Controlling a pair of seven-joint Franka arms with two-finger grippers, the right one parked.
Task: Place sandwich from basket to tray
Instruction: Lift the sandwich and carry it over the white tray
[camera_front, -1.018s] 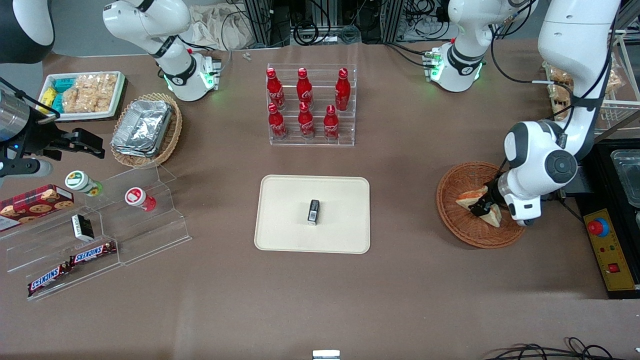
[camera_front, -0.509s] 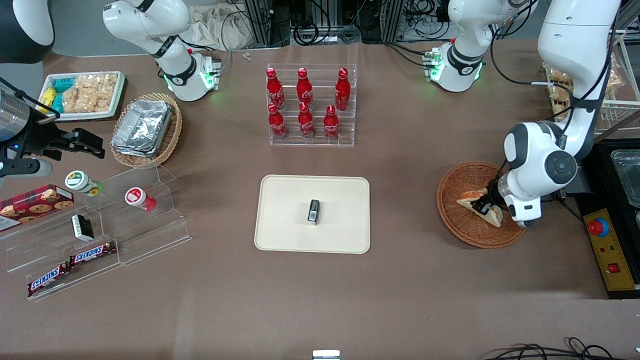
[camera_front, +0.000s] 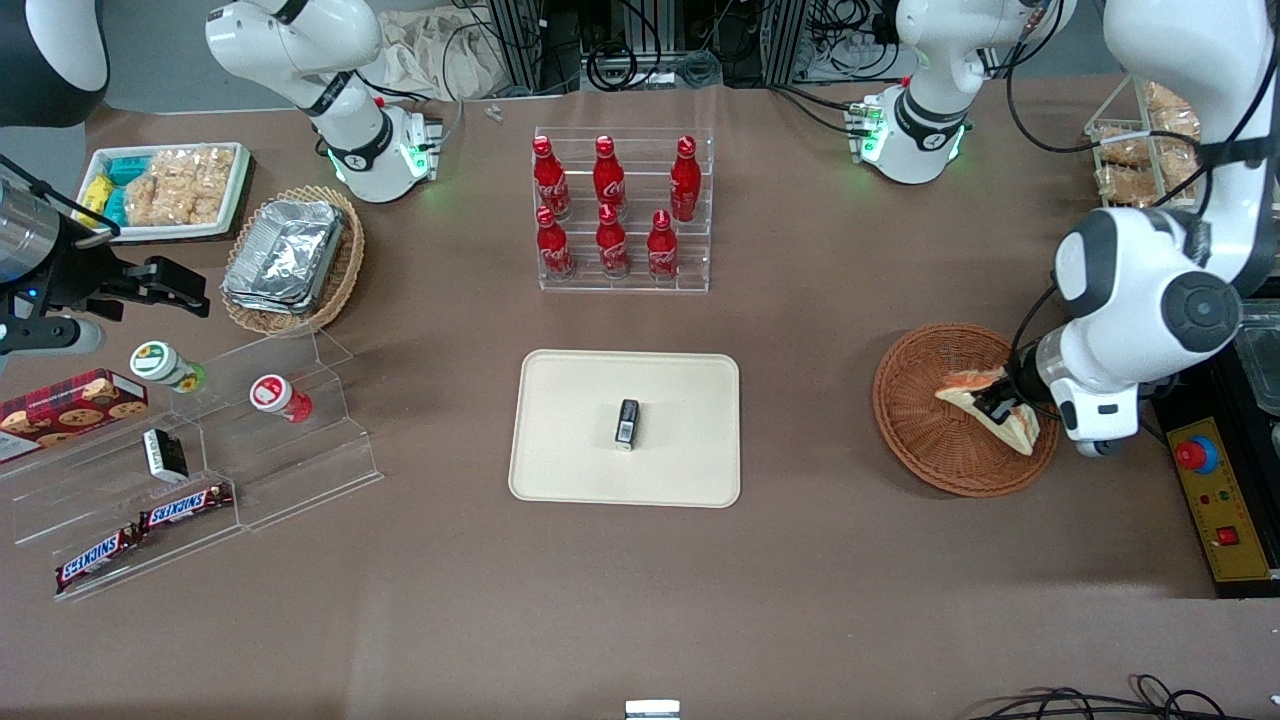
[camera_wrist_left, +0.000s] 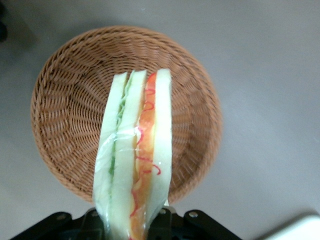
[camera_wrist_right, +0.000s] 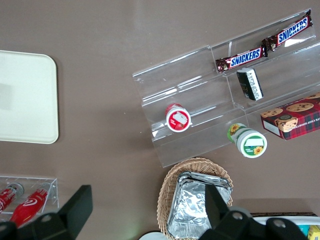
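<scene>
Since the front view has the gripper (camera_front: 1003, 408) clamped around the sandwich (camera_front: 985, 402) over the basket (camera_front: 930, 440), with the tray (camera_front: 560, 440) well off toward the parked arm's end and a small dark box (camera_front: 627, 422) sitting on it, I'd say the pickup part is basically sorted. From the left wrist view the sandwich (camera_wrist_left: 135, 160) hangs edge-on above the basket (camera_wrist_left: 65, 110), fingers (camera_wrist_left: 161, 220) pinching one end. It looks light, squishy and slippery in that plastic wrap, so a gentle squeeze across the flat bread faces seems the way to go.
</scene>
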